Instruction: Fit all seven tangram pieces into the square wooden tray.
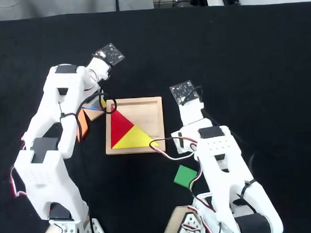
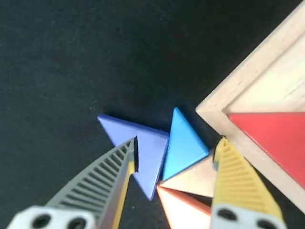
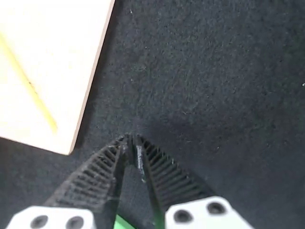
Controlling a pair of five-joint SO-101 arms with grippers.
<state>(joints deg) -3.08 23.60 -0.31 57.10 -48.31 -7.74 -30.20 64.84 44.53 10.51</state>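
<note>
The square wooden tray holds a red triangle and a yellow triangle. Just off its left corner lies a cluster of pieces: a light blue triangle, a violet-blue piece, a tan piece and an orange piece. My left gripper hovers open over this cluster, straddling the light blue triangle, one finger over the violet-blue piece. A green square lies on the cloth below the tray's right corner. My right gripper is shut on nothing, low over the cloth beside the tray.
Black cloth covers the table. The left arm leans over the tray's left side and partly hides the orange piece. The right arm stands by the tray's right edge. Open cloth lies behind and to the right.
</note>
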